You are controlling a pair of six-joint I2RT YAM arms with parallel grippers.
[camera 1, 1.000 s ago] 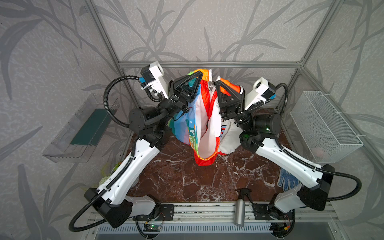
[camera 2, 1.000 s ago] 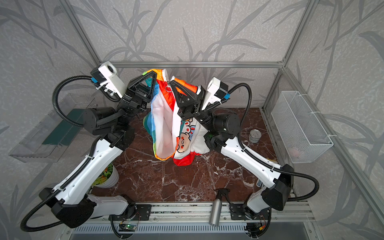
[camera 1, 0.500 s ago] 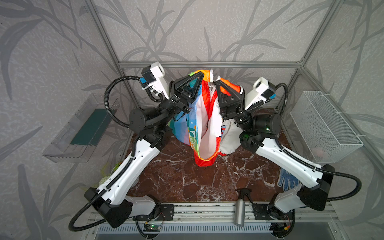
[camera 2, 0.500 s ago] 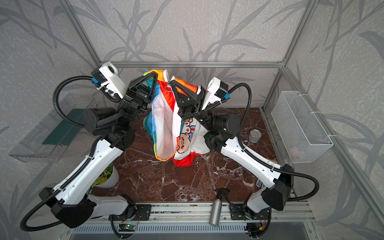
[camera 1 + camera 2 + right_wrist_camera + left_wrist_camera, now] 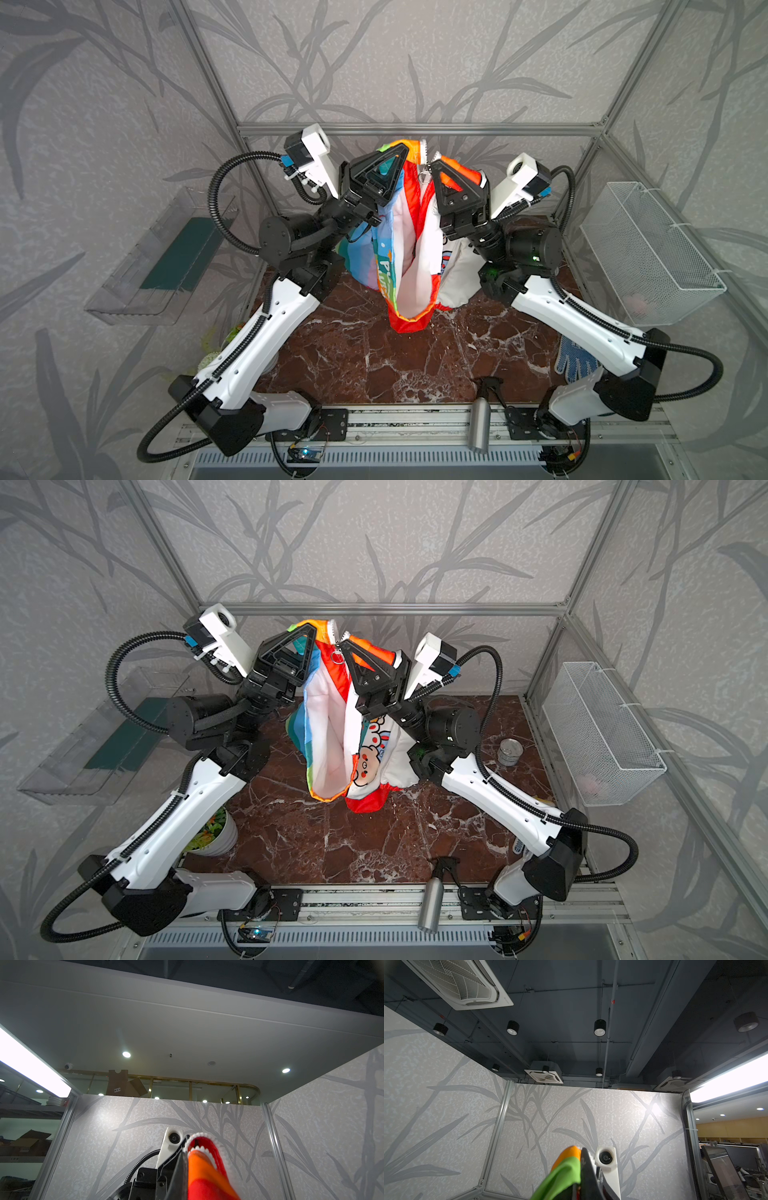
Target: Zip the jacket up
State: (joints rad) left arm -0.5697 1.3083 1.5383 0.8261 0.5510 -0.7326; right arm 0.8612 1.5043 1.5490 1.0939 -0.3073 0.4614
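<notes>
Right now you have the jacket [image 5: 411, 257] hanging in the air between both arms, above the middle of the marble-patterned tabletop [image 5: 374, 353], with its red bottom hem just over the surface. The left gripper [image 5: 400, 148] is clamped shut on the upper edge of the rainbow-striped side. At its tip the left wrist view shows thin, smooth green and orange fabric. The right gripper [image 5: 434, 164] is closed on the opposite upper edge, orange running into red. In the right wrist view, chunky white plastic zipper teeth [image 5: 199, 1148] curl over in an arch at the tip of its jaws.

Between the two tips you can see a small metal ring pull [image 5: 337, 658] dangling on the red trim. Below it the front gapes open into a long pocket of soft white lining. The striped panel carries white lettering [image 5: 384, 266], too folded to read. The white panel shows round-faced cartoon animals [image 5: 368, 762].

A white wire-mesh basket [image 5: 648, 249] hangs on the right wall. A blue dotted glove [image 5: 575, 361] lies flat near the right arm's base.
</notes>
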